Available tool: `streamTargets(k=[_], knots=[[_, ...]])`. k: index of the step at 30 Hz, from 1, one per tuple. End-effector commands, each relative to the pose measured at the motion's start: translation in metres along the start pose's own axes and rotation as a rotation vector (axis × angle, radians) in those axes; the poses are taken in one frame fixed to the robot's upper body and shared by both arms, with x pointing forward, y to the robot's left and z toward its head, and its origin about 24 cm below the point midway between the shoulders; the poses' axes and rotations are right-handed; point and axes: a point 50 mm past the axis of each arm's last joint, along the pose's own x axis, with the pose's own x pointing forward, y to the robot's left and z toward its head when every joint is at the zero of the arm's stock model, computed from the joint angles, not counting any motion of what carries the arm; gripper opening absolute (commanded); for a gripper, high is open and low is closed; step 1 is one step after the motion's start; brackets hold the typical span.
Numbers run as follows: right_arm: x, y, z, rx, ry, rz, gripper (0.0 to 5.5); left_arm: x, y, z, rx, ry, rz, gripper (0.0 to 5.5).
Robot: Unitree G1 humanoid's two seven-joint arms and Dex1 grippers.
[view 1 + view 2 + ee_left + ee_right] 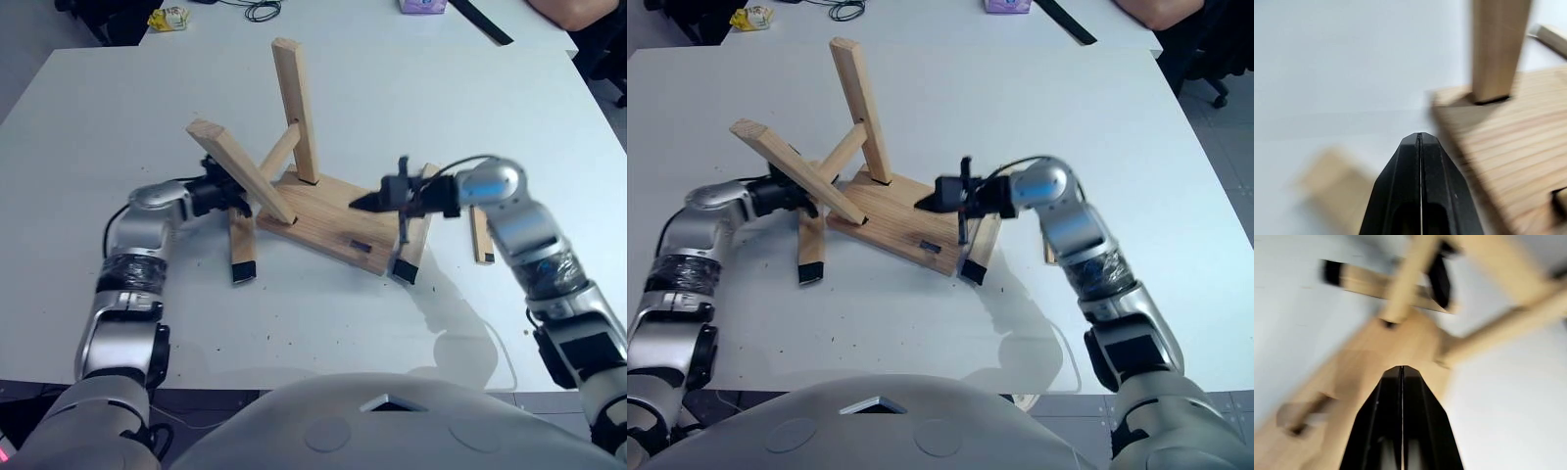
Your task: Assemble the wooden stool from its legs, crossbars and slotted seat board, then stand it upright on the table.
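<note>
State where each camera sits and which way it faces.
Left eye view: on the head, facing forward and down at the table and seat board; left arm and right arm show.
Right eye view: beside it, same scene, both arms.
Left wrist view: on the left wrist, facing along its shut jaws at the seat board and upright leg.
Right wrist view: on the right wrist, along its shut jaws at the seat board.
All four share the seat board.

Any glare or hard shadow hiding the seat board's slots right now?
Left eye view: even light, no glare on the seat board, near slot shows plainly. Left wrist view: upright leg evenly lit, just a thin dark line at its base. Right wrist view: no glare.
</note>
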Motion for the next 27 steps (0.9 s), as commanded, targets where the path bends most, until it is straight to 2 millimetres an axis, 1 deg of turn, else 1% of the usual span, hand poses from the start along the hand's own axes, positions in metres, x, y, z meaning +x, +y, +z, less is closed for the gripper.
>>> streamTargets(k=[1,4,6,8,11,13,15,18,21,24,27], knots=[[-0.009,-0.015,-0.034,-0.038,0.177,-0.107,0.02,-0.052,-0.004,0.006,-0.017,-0.027,0.137,0.0],[-0.01,-0.012,-0.055,-0.027,0.252,-0.168,0.02,-0.065,-0.04,0.008,-0.026,-0.009,0.02,0.0],[-0.009,-0.01,-0.065,-0.016,0.283,-0.191,0.02,-0.073,-0.071,0.004,-0.038,0.018,-0.106,0.0],[-0.006,-0.009,-0.072,-0.012,0.305,-0.194,0.02,-0.076,-0.097,-0.002,-0.08,0.044,-0.21,0.0],[0.0,-0.008,-0.076,-0.027,0.322,-0.164,0.02,-0.073,-0.124,-0.013,-0.137,0.089,-0.297,0.0],[0.007,-0.009,-0.079,-0.046,0.332,-0.134,0.02,-0.068,-0.135,-0.02,-0.167,0.128,-0.319,0.0],[0.013,-0.009,-0.081,-0.052,0.334,-0.108,0.02,-0.058,-0.139,-0.027,-0.165,0.175,-0.319,0.0],[0.021,-0.004,-0.083,-0.054,0.327,-0.056,0.02,-0.041,-0.135,-0.035,-0.14,0.226,-0.274,0.0],[0.024,0.004,-0.085,-0.063,0.313,0.021,0.02,-0.026,-0.132,-0.045,-0.146,0.268,-0.257,0.0],[0.023,0.009,-0.08,-0.077,0.285,0.096,0.02,-0.019,-0.129,-0.06,-0.149,0.328,-0.228,0.0],[0.019,0.012,-0.072,-0.088,0.252,0.154,0.02,-0.017,-0.126,-0.066,-0.137,0.352,-0.213,0.0]])
